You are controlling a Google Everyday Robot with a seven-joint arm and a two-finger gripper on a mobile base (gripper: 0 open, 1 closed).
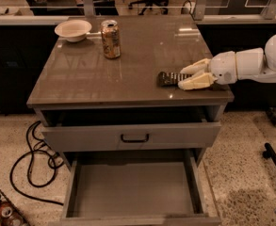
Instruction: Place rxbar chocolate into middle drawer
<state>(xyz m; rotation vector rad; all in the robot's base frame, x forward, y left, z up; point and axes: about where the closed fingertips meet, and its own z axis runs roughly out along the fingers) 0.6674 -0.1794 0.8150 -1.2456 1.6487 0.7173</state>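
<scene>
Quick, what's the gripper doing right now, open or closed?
Gripper: at the right end of the rxbar chocolate on the cabinet top; open or closed cannot be told.

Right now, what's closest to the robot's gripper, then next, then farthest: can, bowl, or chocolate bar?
Gripper at the tabletop's right edge:
1. rxbar chocolate, right at it.
2. can, back left.
3. bowl, far back-left corner.
</scene>
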